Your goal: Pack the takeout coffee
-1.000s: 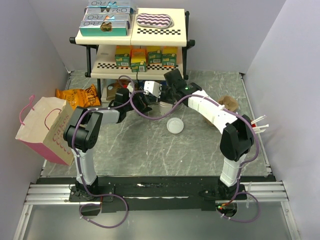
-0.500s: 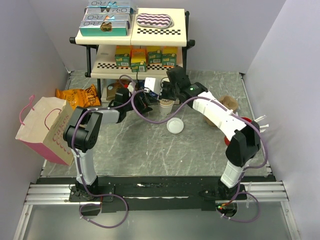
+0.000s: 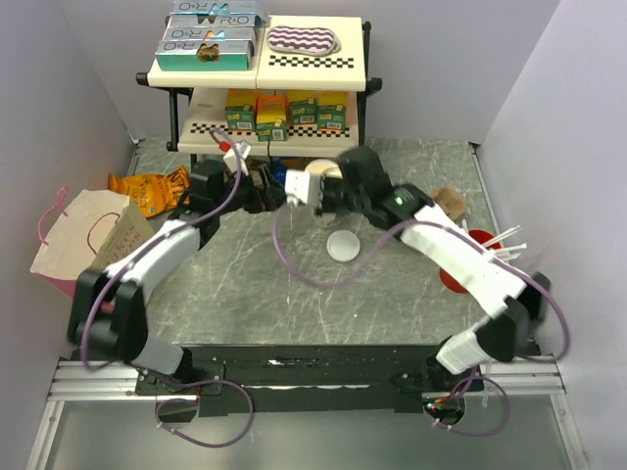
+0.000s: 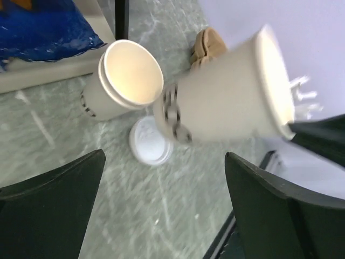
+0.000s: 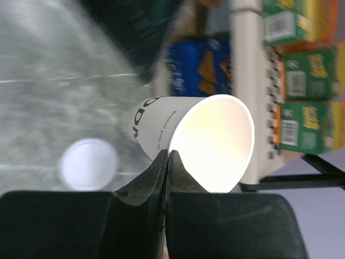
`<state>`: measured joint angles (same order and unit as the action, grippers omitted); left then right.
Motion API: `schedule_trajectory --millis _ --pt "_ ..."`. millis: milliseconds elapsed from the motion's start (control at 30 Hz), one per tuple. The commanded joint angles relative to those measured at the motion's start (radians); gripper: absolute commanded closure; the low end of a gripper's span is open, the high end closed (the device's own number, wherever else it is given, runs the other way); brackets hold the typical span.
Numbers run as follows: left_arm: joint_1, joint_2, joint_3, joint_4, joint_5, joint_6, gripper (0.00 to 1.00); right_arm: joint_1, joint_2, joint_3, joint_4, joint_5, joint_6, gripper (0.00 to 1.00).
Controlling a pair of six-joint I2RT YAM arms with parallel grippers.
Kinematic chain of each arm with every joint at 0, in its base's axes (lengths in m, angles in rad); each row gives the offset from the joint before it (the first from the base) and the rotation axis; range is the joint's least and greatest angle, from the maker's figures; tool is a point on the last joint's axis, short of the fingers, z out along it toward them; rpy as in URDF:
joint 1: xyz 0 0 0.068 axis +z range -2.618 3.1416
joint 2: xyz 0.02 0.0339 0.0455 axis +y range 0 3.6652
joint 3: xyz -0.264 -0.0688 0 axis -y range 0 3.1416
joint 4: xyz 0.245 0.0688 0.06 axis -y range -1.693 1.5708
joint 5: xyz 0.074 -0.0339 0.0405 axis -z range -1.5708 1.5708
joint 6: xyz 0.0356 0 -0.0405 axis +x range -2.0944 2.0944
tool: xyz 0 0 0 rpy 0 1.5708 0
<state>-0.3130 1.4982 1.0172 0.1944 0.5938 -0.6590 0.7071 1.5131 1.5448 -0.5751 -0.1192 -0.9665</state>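
One coffee cup [image 4: 226, 105], lidless and tipped on its side, hangs above the far middle of the table [image 3: 294, 294], just in front of the shelf [image 3: 313, 73]. The right gripper [image 5: 168, 159] is clamped on its rim, one finger inside the mouth and one outside. The round white lid [image 3: 343, 245] lies flat on the table a little nearer, apart from the cup.

The left gripper [image 4: 164, 162] faces the cup from the left, fingers spread wide and holding nothing. A stack of lidless cups [image 4: 126, 81] stands on the table beyond the lid. A paper bag [image 3: 83, 245] waits at the far left edge.

No liquid shows in the cup's pale interior, so it likely handles as a very light load. Its thin paper wall probably dents under a hard squeeze, and the smooth tapered side may slide in a loose one. The rolled rim looks the stiffest place to hold. A grip around the upper body would steady it better for capping. The thin plastic lid seems best taken by its edge.
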Motion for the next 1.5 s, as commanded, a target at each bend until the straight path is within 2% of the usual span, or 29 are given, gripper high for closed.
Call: schedule_trajectory --millis 0,67,200,433,567,767,1133,1367,1467 --pt "-0.001 -0.182 -0.046 -0.191 -0.145 0.264 0.01 0.093 -0.161 -0.208 0.004 -0.092 -0.038 1.00" --pt "-0.001 -0.259 -0.063 -0.239 -0.208 0.304 0.01 0.124 -0.203 -0.300 0.042 -0.111 -0.061 1.00" --pt "-0.001 -0.366 -0.100 -0.283 -0.350 0.377 0.01 0.135 -0.171 -0.305 0.041 -0.194 -0.005 1.00" --pt "0.000 -0.492 -0.146 -0.254 -0.457 0.478 0.01 0.195 -0.100 -0.328 0.075 -0.257 -0.003 1.00" --pt "0.011 -0.527 -0.149 -0.242 -0.502 0.522 0.01 0.226 -0.077 -0.374 0.155 -0.206 -0.012 1.00" --pt "0.069 -0.590 -0.160 -0.292 -0.502 0.529 0.01 0.253 -0.073 -0.456 0.253 -0.189 -0.097 1.00" --pt "0.097 -0.622 -0.172 -0.343 -0.485 0.536 0.01 0.267 -0.033 -0.492 0.274 -0.204 -0.090 1.00" --pt "0.098 -0.601 -0.175 -0.320 -0.477 0.542 0.01 0.258 -0.016 -0.477 0.255 -0.230 -0.098 0.82" --pt "0.098 -0.587 -0.167 -0.320 -0.474 0.545 0.01 0.252 -0.007 -0.463 0.235 -0.247 -0.094 0.78"
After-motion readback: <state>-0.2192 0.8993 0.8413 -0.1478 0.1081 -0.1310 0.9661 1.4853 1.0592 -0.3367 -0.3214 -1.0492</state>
